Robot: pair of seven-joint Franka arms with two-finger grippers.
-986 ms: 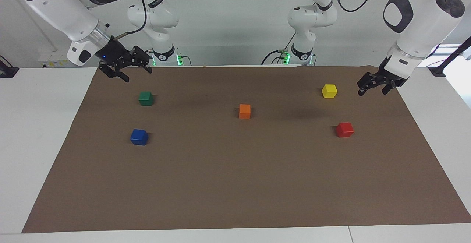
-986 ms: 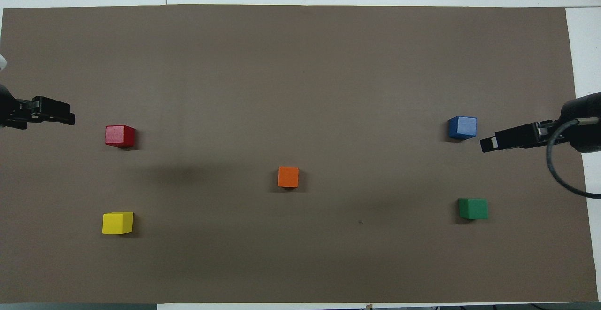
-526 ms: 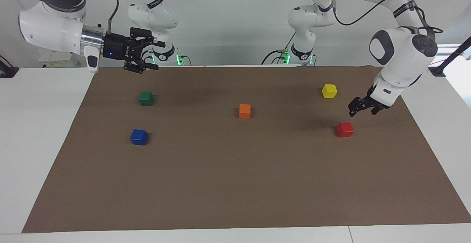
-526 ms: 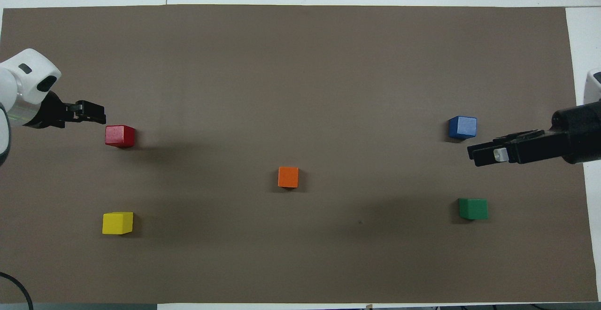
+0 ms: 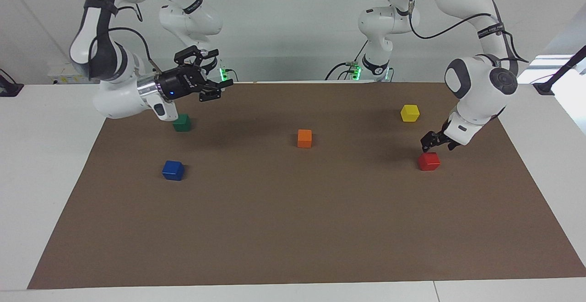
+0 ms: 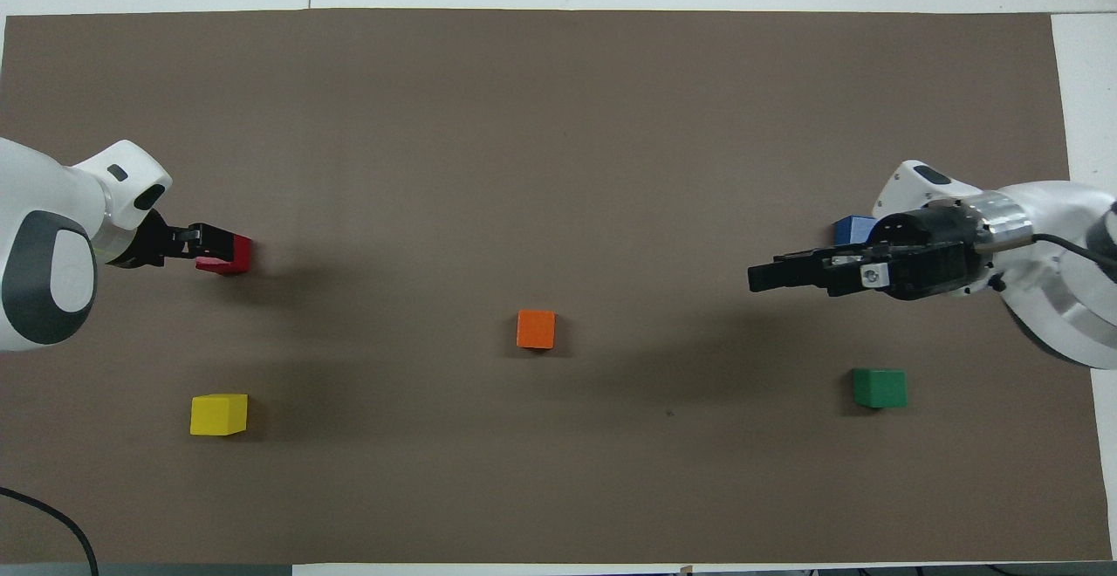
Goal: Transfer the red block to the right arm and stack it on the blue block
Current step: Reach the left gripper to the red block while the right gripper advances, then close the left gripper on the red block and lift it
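Note:
The red block (image 5: 429,161) sits on the brown mat toward the left arm's end of the table. My left gripper (image 5: 437,147) hangs open just above it, and in the overhead view the left gripper (image 6: 216,241) covers part of the red block (image 6: 234,255). Toward the right arm's end lies the blue block (image 5: 173,170); in the overhead view only a corner of the blue block (image 6: 852,229) shows past the right arm's wrist. My right gripper (image 5: 219,77) is open and raised, pointing toward the table's middle, with nothing in it; the right gripper (image 6: 761,275) shows edge-on from above.
A green block (image 5: 181,122) lies toward the right arm's end, nearer the robots than the blue one. An orange block (image 5: 304,138) is at the mat's middle. A yellow block (image 5: 409,113) lies nearer the robots than the red one. The brown mat (image 5: 293,229) covers most of the table.
My left gripper has come down to just over the red block. My right gripper has swung up and toward the table's middle. No block has moved.

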